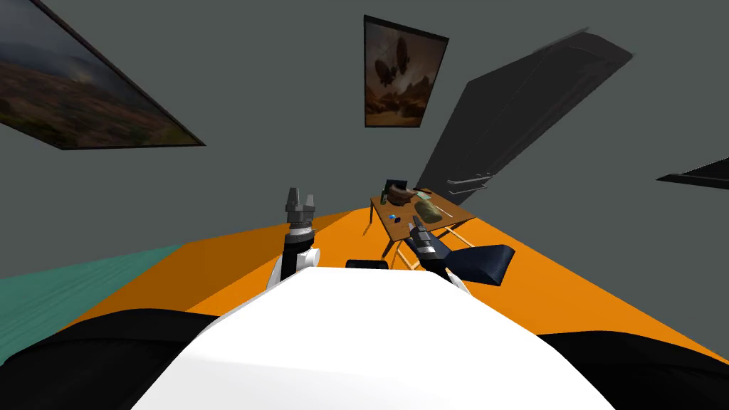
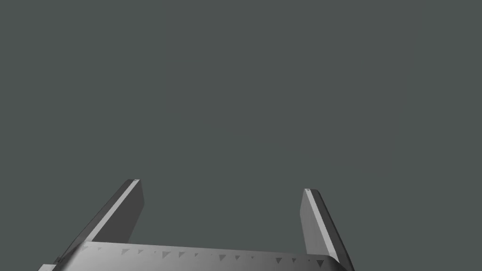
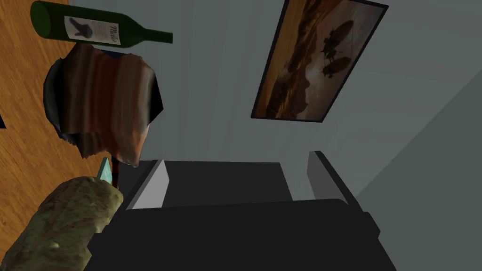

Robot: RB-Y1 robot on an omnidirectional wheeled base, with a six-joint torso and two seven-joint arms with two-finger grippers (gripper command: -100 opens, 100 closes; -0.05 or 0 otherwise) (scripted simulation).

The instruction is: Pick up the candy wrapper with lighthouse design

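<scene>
Left picture (image 1: 78, 92): a framed, dim landscape on the grey wall (image 1: 249, 107).
Floor: a teal area (image 1: 71, 285) at the left, orange floor (image 1: 235, 263) across the rest.
Left gripper (image 1: 300, 193): raised and pointing up, well apart from the table. In its wrist view, the left gripper (image 2: 221, 186) has fingers spread wide with nothing between them.
Middle painting (image 1: 399, 71) (image 3: 315, 61): brown tones with dark shapes, hung above the table.
Table (image 1: 452, 211) (image 3: 19, 117): brown wood top on thin legs.
Bottle (image 3: 89, 29) (image 1: 384, 193): dark green; its white label bears a dark figure and a cursive word starting with M that I cannot read in full.
Candy wrapper (image 3: 103, 99) (image 1: 401, 196): crumpled, brown and striped, on the table beside the bottle. No lighthouse design can be made out.
Blue bit (image 1: 392, 218): small, on the table's near part.
Olive roll (image 3: 66, 221) (image 1: 428, 210): lumpy, near the wrapper, with a teal sliver (image 3: 105, 170) between them.
Right gripper (image 1: 413, 225) (image 3: 237, 157): at the table's near edge, fingers wide apart, empty, beside the olive roll.
Dark panel (image 1: 512, 107): on the wall at the right.
</scene>
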